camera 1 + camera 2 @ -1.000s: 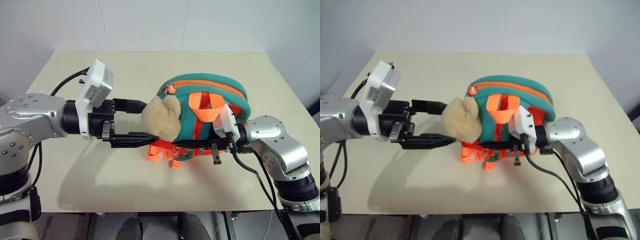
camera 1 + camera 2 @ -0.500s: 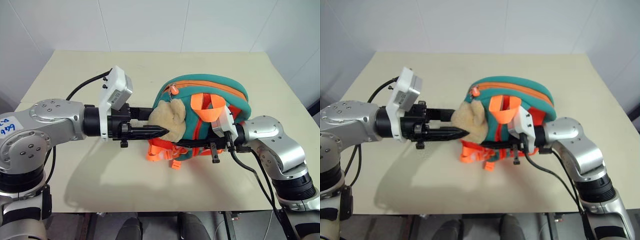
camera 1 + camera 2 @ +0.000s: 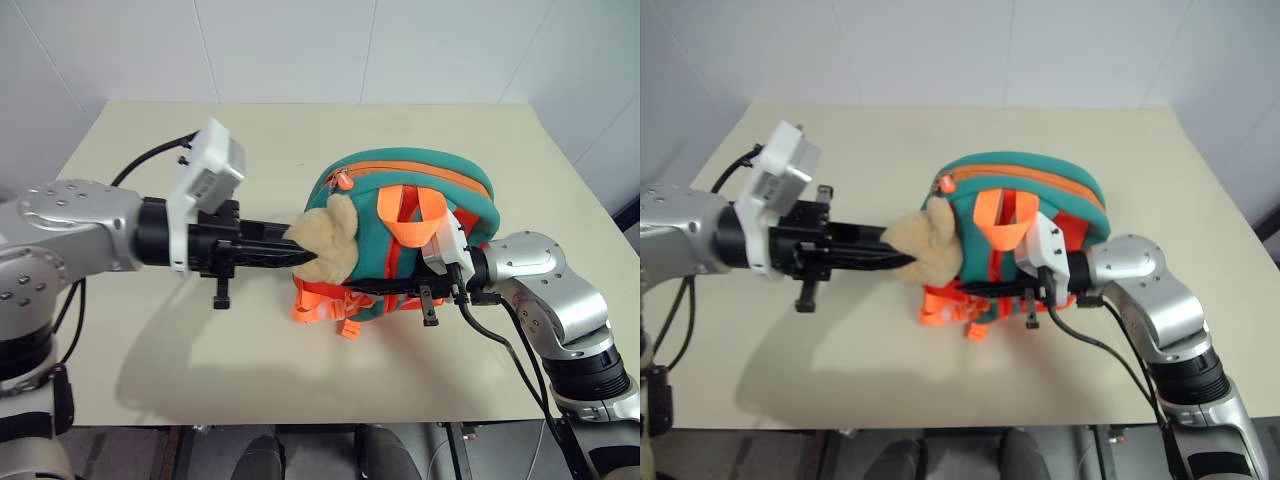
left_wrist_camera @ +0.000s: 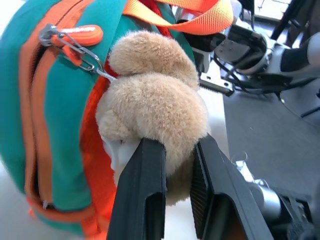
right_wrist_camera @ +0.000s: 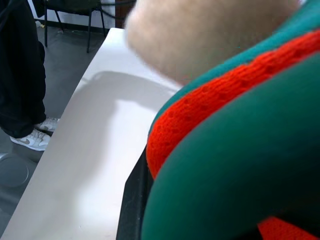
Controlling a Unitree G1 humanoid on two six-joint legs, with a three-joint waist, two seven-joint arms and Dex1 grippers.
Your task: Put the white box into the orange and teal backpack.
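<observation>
Orange and teal backpack (image 3: 420, 215) stands zipped, tan plush toy (image 3: 325, 240) attached.

A: Where's the backpack (image 3: 1040, 215)?
B: Upright mid-table (image 3: 940, 370), zipper closed across its top.
A: And the arms?
B: Left gripper (image 3: 902, 258) pinches the plush toy (image 3: 930, 245); right gripper (image 3: 990, 290) clamps the backpack's lower side.

One orange and teal backpack (image 3: 410, 240) is sitting on the one bench (image 3: 300, 130). One tan plush toy (image 3: 328, 238) is hanging at the backpack's side, and two tools are gripping: left tool (image 3: 300, 250) the toy, right tool (image 3: 375, 288) the backpack.
</observation>
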